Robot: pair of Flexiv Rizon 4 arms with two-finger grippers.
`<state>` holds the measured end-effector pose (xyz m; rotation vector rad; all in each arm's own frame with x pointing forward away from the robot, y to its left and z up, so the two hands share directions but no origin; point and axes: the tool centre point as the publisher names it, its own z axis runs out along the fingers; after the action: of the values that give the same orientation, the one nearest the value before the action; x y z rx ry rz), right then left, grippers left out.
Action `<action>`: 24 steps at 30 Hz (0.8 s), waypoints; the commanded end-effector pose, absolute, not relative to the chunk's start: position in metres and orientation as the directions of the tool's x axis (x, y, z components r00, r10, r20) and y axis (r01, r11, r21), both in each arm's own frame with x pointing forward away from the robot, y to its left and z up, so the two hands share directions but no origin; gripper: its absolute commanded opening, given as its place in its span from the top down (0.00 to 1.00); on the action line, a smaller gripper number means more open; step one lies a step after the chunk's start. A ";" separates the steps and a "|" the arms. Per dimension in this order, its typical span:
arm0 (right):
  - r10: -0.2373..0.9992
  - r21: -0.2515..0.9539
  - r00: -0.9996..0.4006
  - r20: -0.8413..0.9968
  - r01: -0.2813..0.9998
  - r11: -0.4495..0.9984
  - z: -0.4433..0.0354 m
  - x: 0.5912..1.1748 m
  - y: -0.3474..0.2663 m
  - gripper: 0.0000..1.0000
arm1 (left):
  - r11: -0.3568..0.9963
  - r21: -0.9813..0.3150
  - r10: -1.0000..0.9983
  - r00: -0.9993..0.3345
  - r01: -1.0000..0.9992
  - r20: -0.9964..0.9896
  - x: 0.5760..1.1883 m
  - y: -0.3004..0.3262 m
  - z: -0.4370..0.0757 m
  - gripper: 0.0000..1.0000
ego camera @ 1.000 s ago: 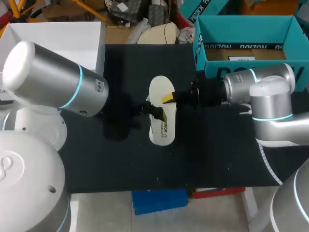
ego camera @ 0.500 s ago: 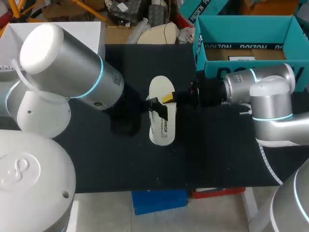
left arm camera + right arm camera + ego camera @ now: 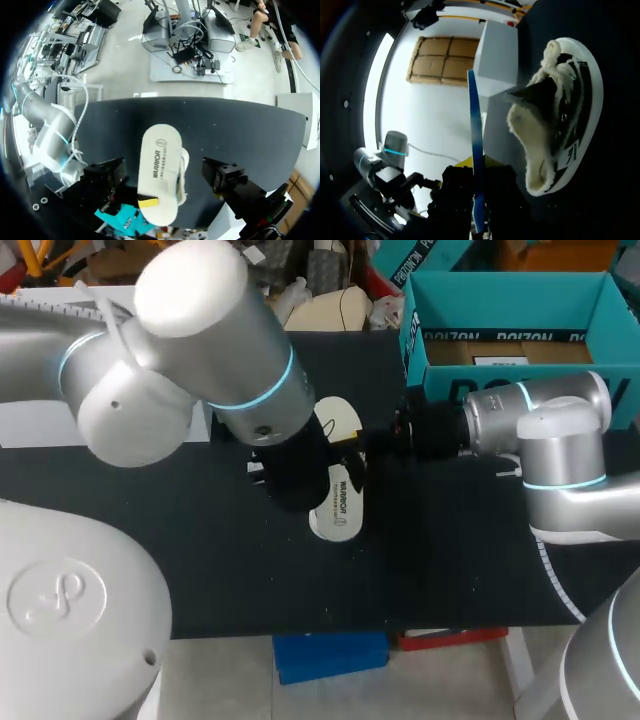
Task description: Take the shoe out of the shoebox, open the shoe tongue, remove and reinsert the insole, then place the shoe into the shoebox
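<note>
Shoe (image 3: 338,512) out of shoebox (image 3: 505,278) | left gripper (image 3: 164,169) spread wide astride it | right gripper (image 3: 367,444): pinching one end of insole | probably insole step; next, steady shoe.

Dark lettering runs along the insole (image 3: 340,508) on its white face (lengthwise) and across the shoebox (image 3: 487,337) on its teal wall.

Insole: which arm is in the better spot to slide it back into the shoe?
Right, probably. The right tool pinches one end of the flat white insole, close to the black fleece-lined shoe with the white sole. The left tool hangs open above, holding nothing.
</note>
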<state>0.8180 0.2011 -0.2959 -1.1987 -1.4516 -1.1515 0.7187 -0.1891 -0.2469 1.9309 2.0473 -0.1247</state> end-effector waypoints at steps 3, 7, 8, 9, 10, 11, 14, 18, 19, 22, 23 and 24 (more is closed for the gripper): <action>0.150 0.110 -0.124 0.981 0.989 0.094 -0.296 0.818 0.202 1.00 | 0.089 0.167 0.983 -0.114 0.982 0.147 0.719 -0.197 -0.249 0.00; 0.150 0.110 -0.124 0.981 0.989 0.094 -0.296 0.818 0.202 1.00 | 0.081 0.167 0.989 -0.100 0.983 0.106 0.718 -0.196 -0.249 0.00; 0.150 0.110 -0.124 0.981 0.989 0.094 -0.296 0.818 0.202 1.00 | 0.083 0.161 0.991 -0.100 0.983 0.094 0.718 -0.196 -0.249 0.00; 0.150 0.110 -0.124 0.981 0.989 0.094 -0.296 0.818 0.202 1.00 | 0.089 0.165 0.991 -0.104 0.982 0.085 0.718 -0.196 -0.249 0.00; 0.150 0.110 -0.124 0.981 0.989 0.094 -0.296 0.818 0.202 1.00 | 0.092 0.169 0.992 -0.105 0.981 0.070 0.718 -0.195 -0.249 0.00; 0.150 0.110 -0.124 0.981 0.989 0.094 -0.296 0.818 0.202 1.00 | 0.094 0.171 0.993 -0.104 0.981 0.051 0.717 -0.194 -0.248 0.00; 0.150 0.110 -0.124 0.981 0.989 0.094 -0.296 0.818 0.202 1.00 | 0.102 0.181 0.995 -0.104 0.978 0.004 0.717 -0.192 -0.247 0.00; 0.150 0.110 -0.124 0.981 0.989 0.094 -0.296 0.818 0.202 1.00 | 0.110 0.201 0.994 -0.104 0.973 -0.041 0.718 -0.190 -0.246 0.00; 0.150 0.110 -0.124 0.981 0.989 0.094 -0.296 0.818 0.202 1.00 | 0.112 0.206 0.993 -0.104 0.972 -0.051 0.718 -0.190 -0.246 0.00; 0.150 0.110 -0.124 0.981 0.989 0.094 -0.296 0.818 0.202 1.00 | 0.114 0.213 0.992 -0.100 0.970 -0.075 0.722 -0.191 -0.244 0.00; 0.150 0.110 -0.124 0.981 0.989 0.094 -0.296 0.818 0.202 1.00 | 0.115 0.219 0.992 -0.100 0.969 -0.080 0.723 -0.191 -0.243 0.00; 0.150 0.110 -0.124 0.981 0.989 0.094 -0.296 0.818 0.202 1.00 | 0.116 0.221 0.992 -0.100 0.968 -0.083 0.725 -0.191 -0.243 0.00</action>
<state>0.8180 0.2011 -0.2959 -1.1987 -1.4516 -1.1516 0.7247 -0.1990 -0.2413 1.9650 2.1999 0.1930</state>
